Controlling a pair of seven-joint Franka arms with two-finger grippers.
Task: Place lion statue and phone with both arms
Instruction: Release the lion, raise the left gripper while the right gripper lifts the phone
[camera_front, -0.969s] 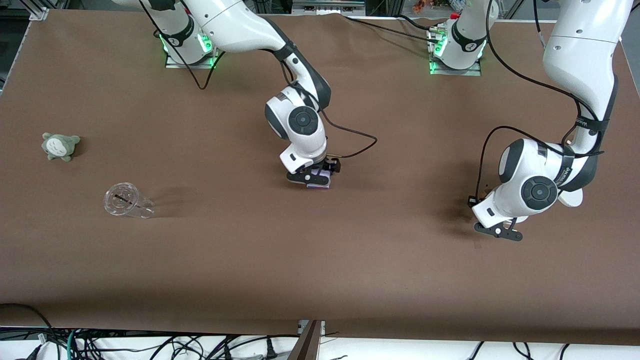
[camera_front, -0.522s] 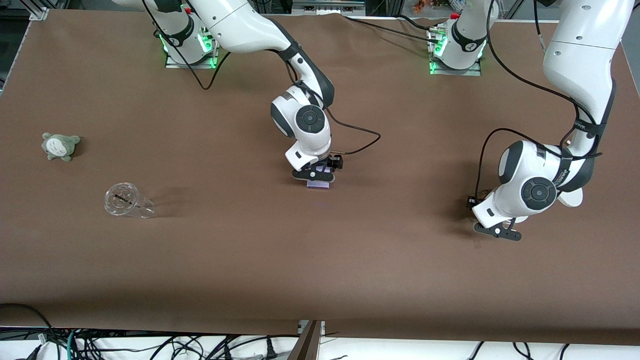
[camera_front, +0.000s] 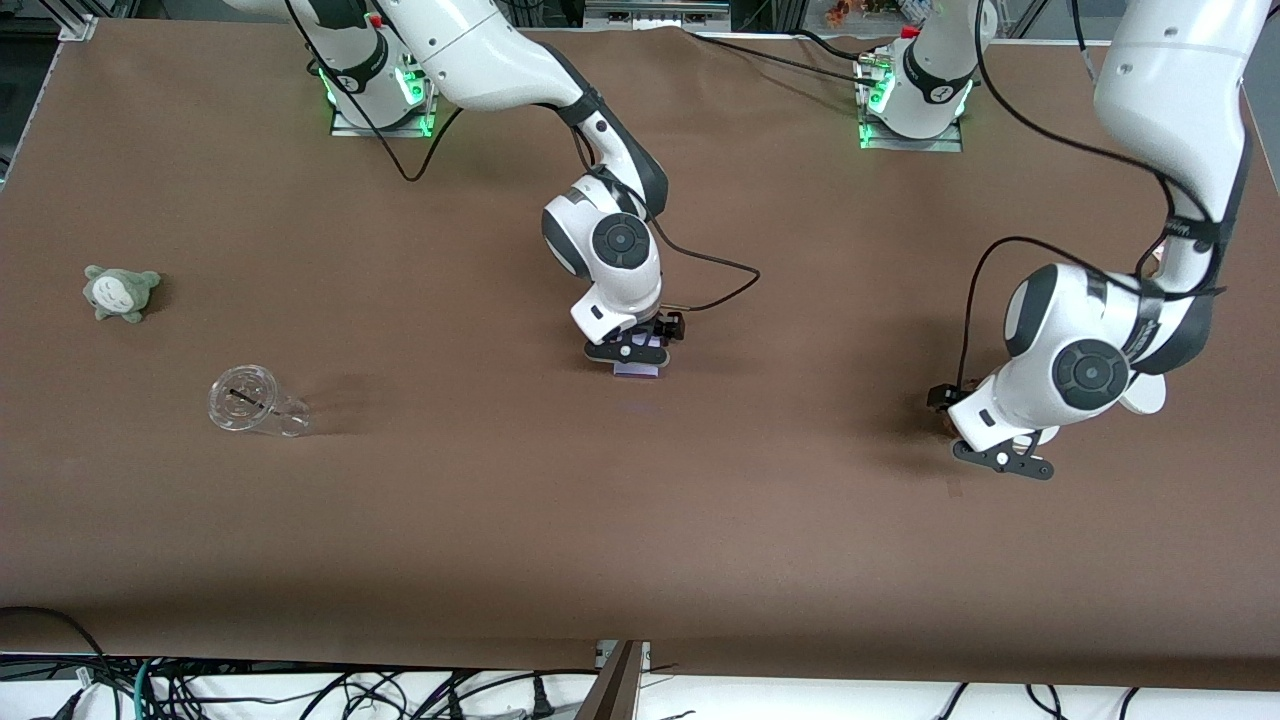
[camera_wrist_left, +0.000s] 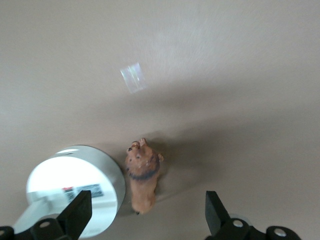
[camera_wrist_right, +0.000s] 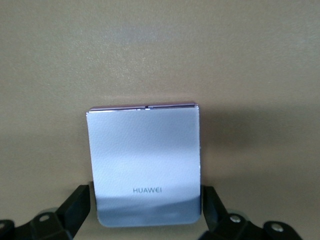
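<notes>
The phone (camera_wrist_right: 145, 165), a pale lavender rectangle, sits between the fingers of my right gripper (camera_wrist_right: 145, 200), which stand open beside its two side edges. In the front view that gripper (camera_front: 628, 352) is low at the table's middle, and the phone's edge (camera_front: 640, 371) shows under it. The lion statue (camera_wrist_left: 143, 180), small and reddish-brown, stands on the table between the wide-open fingers of my left gripper (camera_wrist_left: 146, 207), touching neither. In the front view the left gripper (camera_front: 1000, 462) hangs over the table toward the left arm's end, and the lion is hidden under it.
A white round-based stand (camera_wrist_left: 75, 187) is right beside the lion; part of it shows in the front view (camera_front: 1142, 397). A grey-green plush toy (camera_front: 122, 292) and a clear cup on its side (camera_front: 255, 403) lie toward the right arm's end.
The right gripper shifted a little toward the left arm's end, then stayed still. The left arm's wrist rose and moved slightly; its gripper has opened wide over the lion.
</notes>
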